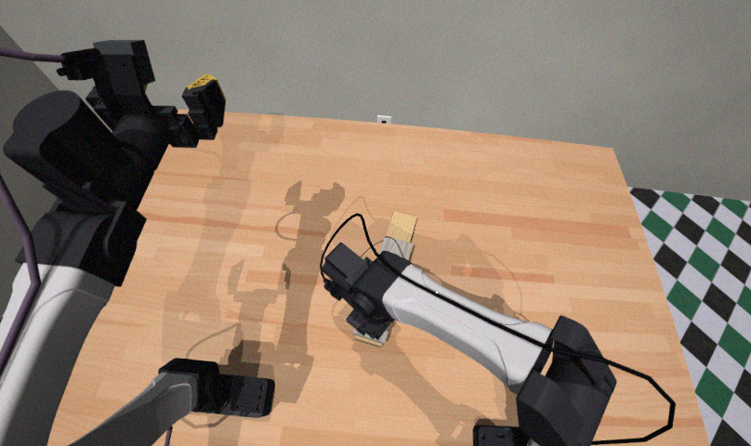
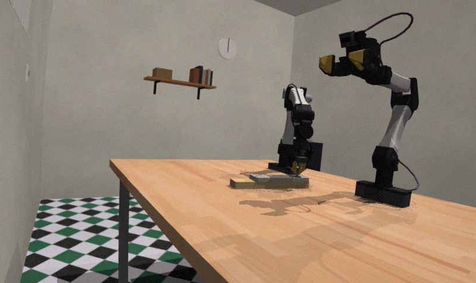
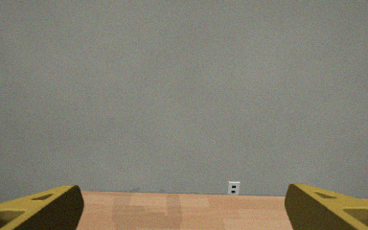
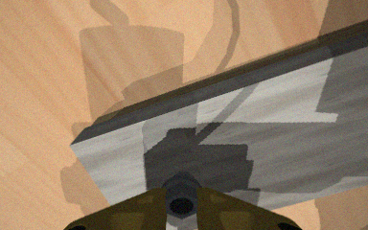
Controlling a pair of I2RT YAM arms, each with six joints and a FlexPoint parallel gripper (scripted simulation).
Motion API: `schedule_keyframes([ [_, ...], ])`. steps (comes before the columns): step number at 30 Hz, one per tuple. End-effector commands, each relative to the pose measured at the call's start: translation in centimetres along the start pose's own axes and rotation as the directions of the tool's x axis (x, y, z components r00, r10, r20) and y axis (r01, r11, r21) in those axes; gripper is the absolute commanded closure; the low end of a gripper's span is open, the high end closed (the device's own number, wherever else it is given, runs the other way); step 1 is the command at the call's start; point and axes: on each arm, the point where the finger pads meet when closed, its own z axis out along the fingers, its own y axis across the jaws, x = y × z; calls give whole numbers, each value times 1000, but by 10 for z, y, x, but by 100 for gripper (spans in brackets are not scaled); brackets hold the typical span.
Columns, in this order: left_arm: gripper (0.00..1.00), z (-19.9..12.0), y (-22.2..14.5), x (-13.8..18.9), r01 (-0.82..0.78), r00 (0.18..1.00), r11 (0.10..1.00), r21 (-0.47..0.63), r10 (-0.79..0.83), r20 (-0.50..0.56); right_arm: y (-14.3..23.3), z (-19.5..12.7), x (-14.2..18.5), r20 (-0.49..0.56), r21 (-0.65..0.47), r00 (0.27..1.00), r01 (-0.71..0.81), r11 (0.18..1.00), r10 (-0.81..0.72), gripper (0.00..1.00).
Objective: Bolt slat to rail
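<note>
Left tool (image 1: pixel 175 83) (image 2: pixel 342 61) (image 3: pixel 184 206): raised above the table and well apart from the rail, to its left in the top view; fingers spread wide, with nothing between them.
Table (image 1: pixel 534 193) (image 2: pixel 339 238) (image 3: pixel 195 211) (image 4: pixel 28 72): wooden, underneath the rail.
Rail (image 1: pixel 401 225) (image 2: pixel 242 183) (image 4: pixel 267 60): pale wood, lying on the table; one end shows beyond the slat.
Slat (image 1: pixel 397 246) (image 2: pixel 278 178) (image 4: pixel 109 168): grey, lying flat on top of the rail and running along it.
Nut (image 4: pixel 181 184): dark and six-sided, over the slat near one end of the rail, pinched in the right tool. How firmly it clamps, I cannot tell.
Bolt: within the nut's dark round middle, I cannot make it out.
Right tool (image 1: pixel 371 325) (image 2: pixel 298 170) (image 4: pixel 181 208): pointing down above the rail; fingers closed on both sides of the nut.
Right arm (image 1: pixel 462 325) (image 2: pixel 288 126): reaching in from the right of the rail in the top view.
</note>
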Motion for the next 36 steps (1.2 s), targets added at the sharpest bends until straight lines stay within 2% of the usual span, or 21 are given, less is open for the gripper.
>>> schedule_keyframes([
  [1,0,-1,-1,-1,-3,1000,1000,6,3,9,2,9,-6,9,2,994,-111,994,111,86],
  [20,0,-1,-1,-1,-3,1000,1000,6,3,9,2,10,-5,6,0,917,-399,917,399,86],
  [36,0,-1,-1,-1,-3,1000,1000,6,3,9,2,12,-2,-2,5,759,-651,759,651,86],
])
